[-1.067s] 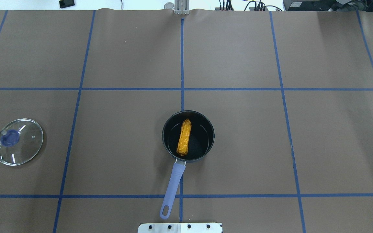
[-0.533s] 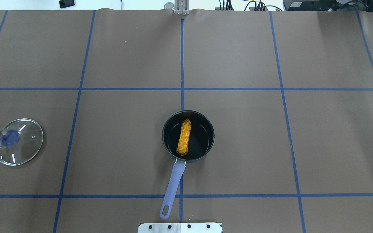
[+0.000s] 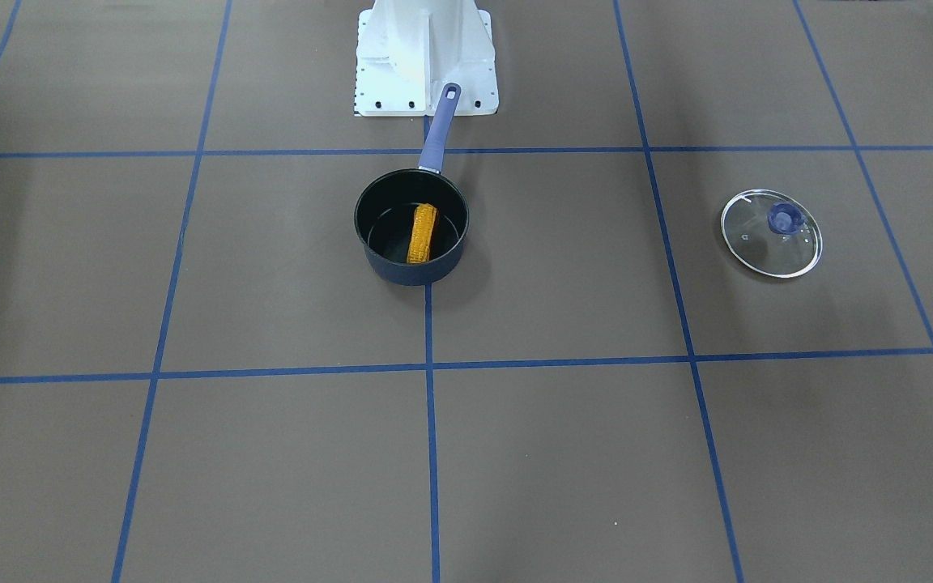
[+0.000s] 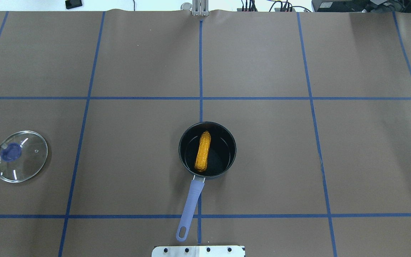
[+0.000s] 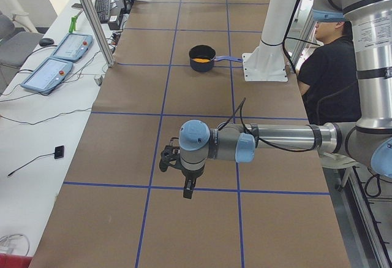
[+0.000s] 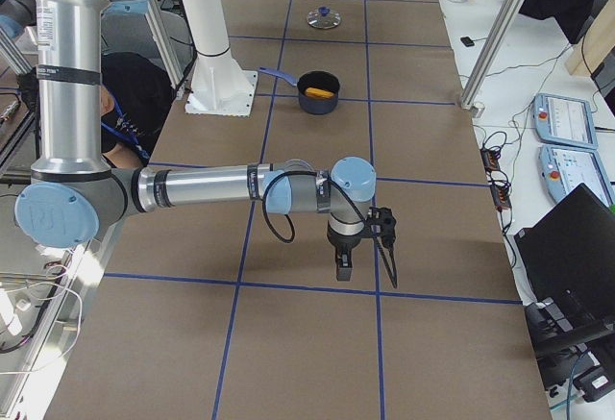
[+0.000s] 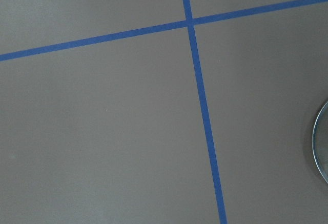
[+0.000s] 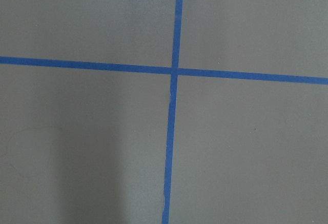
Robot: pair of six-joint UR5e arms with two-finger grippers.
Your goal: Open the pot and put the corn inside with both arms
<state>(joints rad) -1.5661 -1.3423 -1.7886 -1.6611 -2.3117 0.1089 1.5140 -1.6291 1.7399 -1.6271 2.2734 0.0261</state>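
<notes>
Corn lies in pot, mid-desk nr robot-side edge. Lid off, nr left edge. Corn prob light, stiff, ribbed: grip mid-body. Lid glass, fragile: take knob. Left gripper, right gripper clear of pot; open/closed can't tell.

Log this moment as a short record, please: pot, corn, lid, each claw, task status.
pot: upright, uncovered, middle of the table
corn: lying inside the pot
lid: flat on the table, on the robot's left, well apart from the pot
left claw: raised over the table, away from the pot; open or shut cannot be told
right claw: likewise, on the opposite side
task status: looks complete
</notes>
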